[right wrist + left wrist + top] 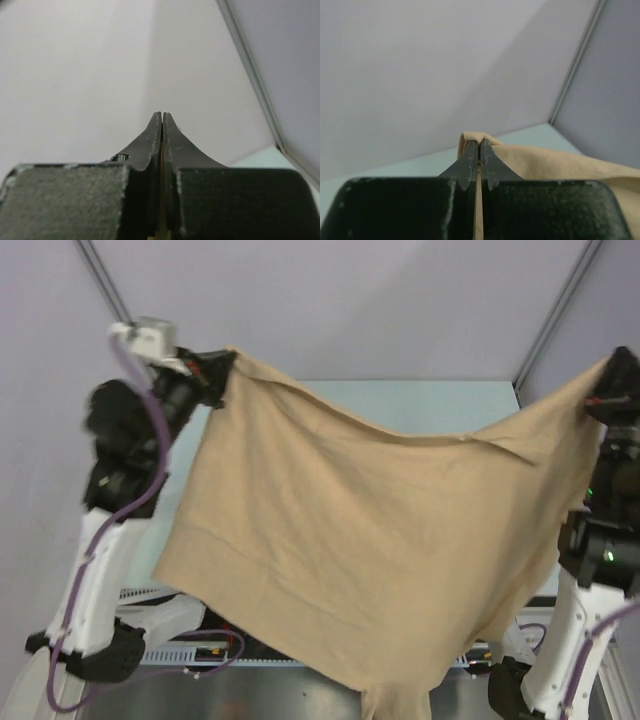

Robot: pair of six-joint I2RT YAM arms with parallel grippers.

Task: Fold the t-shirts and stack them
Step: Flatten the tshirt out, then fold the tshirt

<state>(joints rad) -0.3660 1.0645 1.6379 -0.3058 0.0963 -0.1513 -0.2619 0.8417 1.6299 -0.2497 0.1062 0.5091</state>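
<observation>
Top view. A plain tan short-sleeved t-shirt of soft cloth (370, 540) hangs spread in the air between the two arms, above the pale blue-green surface (420, 400). Its visible face is a single unmarked colour. The left gripper (222, 368) is clenched on the upper left corner of the t-shirt, and the right gripper (600, 395) on the upper right corner. The top edge sags between them. The lower part drapes down between the arm bases and runs out of view at the bottom; whether it touches the surface cannot be told.

Left wrist view. The fingers are pressed together with a fold of tan cloth pinched at their tips.

Right wrist view. The fingers are pressed together, with only a thin tan strip showing between them.
</observation>
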